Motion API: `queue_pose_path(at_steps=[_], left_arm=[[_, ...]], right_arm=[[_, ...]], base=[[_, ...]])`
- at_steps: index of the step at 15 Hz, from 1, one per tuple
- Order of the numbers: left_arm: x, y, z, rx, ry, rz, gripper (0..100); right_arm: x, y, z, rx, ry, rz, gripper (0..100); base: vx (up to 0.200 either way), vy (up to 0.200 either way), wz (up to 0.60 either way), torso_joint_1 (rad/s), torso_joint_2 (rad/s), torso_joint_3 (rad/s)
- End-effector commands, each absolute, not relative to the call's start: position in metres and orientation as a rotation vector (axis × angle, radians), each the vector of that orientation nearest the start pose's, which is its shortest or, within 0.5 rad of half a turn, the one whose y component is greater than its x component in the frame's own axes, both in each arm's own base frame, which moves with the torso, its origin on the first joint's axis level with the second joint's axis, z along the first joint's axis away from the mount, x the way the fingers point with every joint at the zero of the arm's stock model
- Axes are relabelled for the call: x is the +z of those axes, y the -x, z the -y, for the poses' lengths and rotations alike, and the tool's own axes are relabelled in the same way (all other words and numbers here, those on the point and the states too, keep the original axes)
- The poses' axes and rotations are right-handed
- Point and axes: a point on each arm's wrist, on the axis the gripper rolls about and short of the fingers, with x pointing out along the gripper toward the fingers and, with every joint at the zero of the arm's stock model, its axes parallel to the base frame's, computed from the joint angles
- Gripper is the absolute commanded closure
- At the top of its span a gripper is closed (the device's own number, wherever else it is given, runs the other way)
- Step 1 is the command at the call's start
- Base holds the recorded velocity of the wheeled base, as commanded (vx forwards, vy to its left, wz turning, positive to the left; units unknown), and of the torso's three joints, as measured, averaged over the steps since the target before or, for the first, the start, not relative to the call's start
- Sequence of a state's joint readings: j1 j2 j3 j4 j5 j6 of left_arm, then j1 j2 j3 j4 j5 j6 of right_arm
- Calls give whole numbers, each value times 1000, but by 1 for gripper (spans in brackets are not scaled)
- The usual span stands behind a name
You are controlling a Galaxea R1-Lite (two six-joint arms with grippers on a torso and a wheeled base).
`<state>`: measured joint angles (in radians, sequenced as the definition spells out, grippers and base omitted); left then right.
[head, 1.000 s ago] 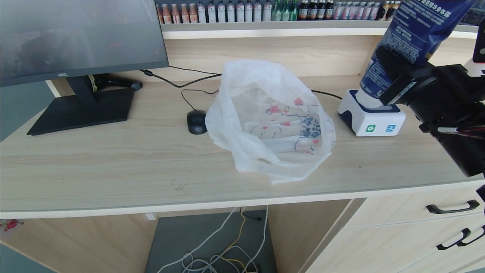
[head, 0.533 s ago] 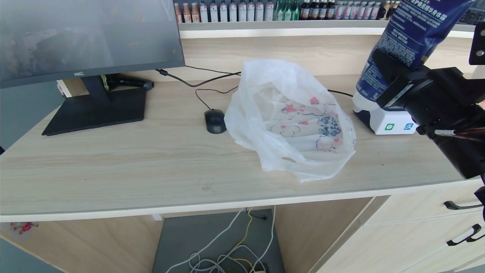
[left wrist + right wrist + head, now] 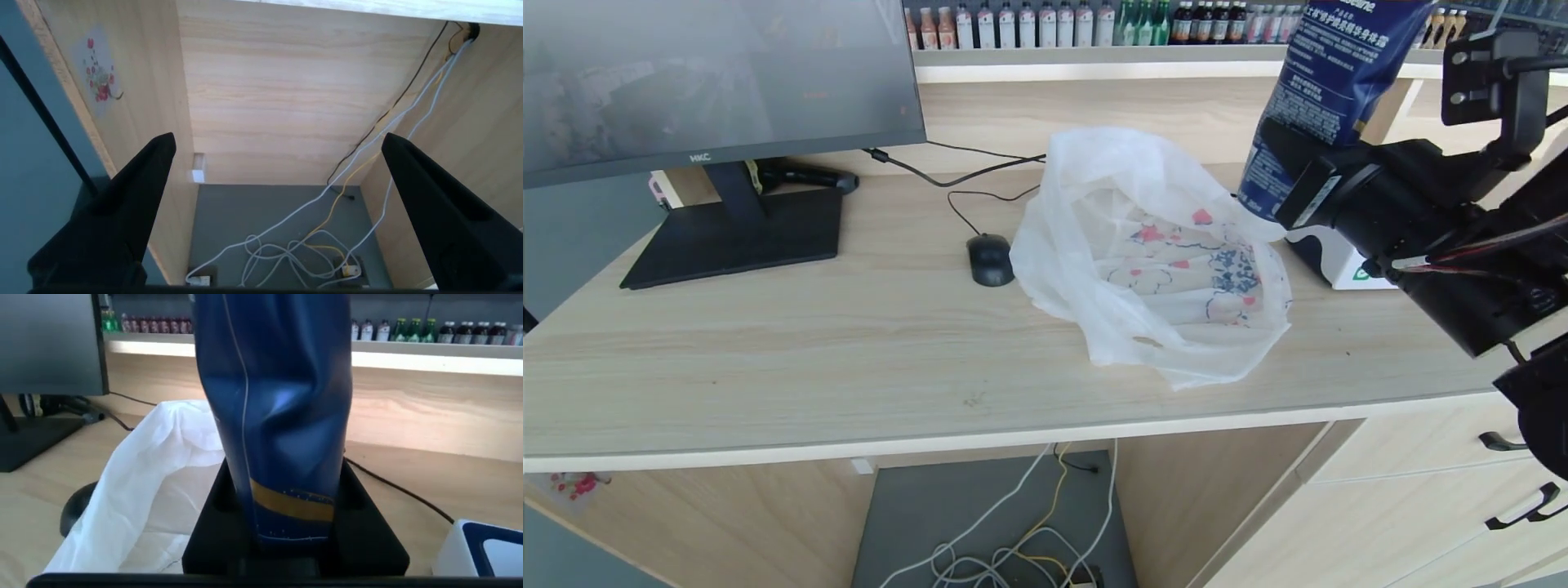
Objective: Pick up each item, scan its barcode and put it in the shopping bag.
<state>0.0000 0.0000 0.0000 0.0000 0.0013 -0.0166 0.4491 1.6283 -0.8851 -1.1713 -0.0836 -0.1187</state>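
- Shifted leftward, dark-blue soft plastic tube [image 3: 1331,82] hangs beside white plastic shopping bag [image 3: 1086,269], mid-surface [image 3: 809,351].
- Right gripper [image 3: 286,514] jaws clench its lower body: light, squashy, likely slick.
- Left gripper [image 3: 278,163] jaws gape.

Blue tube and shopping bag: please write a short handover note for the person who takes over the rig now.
Right hand: shut on the blue tube, held above the counter between the scanner and the shopping bag.
Left hand: open, empty, down below the counter.
Done: nothing that I can see in the bag yet.
To do: lower the tube into the bag; whether it was scanned, I cannot tell.
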Motion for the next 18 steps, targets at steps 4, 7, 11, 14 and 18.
queue_pose_path(at_steps=[4, 7, 11, 14, 18], left_arm=[[75, 23, 0, 2, 17, 0, 0], [75, 23, 0, 2, 17, 0, 0], [75, 23, 0, 2, 17, 0, 0], [75, 23, 0, 2, 17, 0, 0], [75, 23, 0, 2, 17, 0, 0]], right_arm=[[279, -307, -146, 337, 14, 385, 100], [274, -320, -152, 337, 19, 368, 100], [269, -346, -166, 341, 16, 377, 100], [269, -366, -183, 354, 4, 407, 100], [260, -378, -201, 381, 15, 354, 100]], base=[[0, 0, 0, 0, 0, 0], [0, 0, 0, 0, 0, 0], [0, 0, 0, 0, 0, 0], [0, 0, 0, 0, 0, 0], [0, 0, 0, 0, 0, 0]])
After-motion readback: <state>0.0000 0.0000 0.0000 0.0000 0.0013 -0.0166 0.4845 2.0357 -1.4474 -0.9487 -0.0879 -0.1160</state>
